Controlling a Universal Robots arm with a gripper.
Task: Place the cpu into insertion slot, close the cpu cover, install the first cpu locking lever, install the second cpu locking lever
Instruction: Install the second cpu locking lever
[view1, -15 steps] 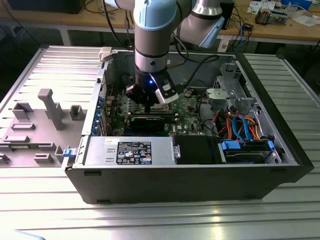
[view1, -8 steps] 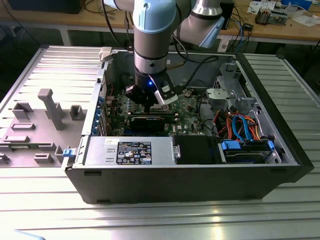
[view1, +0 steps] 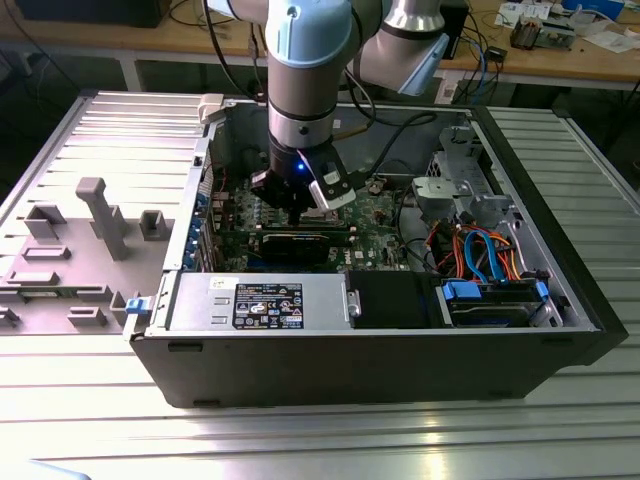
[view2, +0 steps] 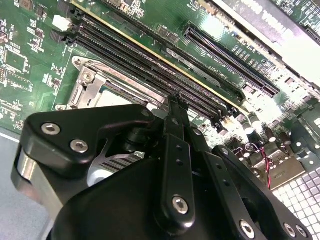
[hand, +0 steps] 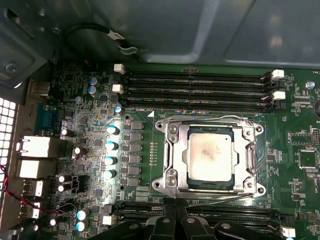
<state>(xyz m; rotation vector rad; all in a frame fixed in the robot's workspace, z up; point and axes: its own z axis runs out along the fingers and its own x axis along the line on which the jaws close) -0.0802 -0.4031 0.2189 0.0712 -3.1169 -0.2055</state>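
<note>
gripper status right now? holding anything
gripper: shut, holding nothing; it sits low over the motherboard beside the insertion slot, where the cpu lies under the closed cpu cover.

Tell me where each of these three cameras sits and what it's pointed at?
Exterior view: off the arm, above the open computer case, looking down into it; the arm and gripper show.
First wrist view: on the arm, looking straight onto the board; the cpu sits in the slot with the cover down around it; gripper parts at the edge.
Second wrist view: on the arm, low and slanted across the board; gripper body fills the foreground.
Both wrist views share the slot and the memory slots.
</note>
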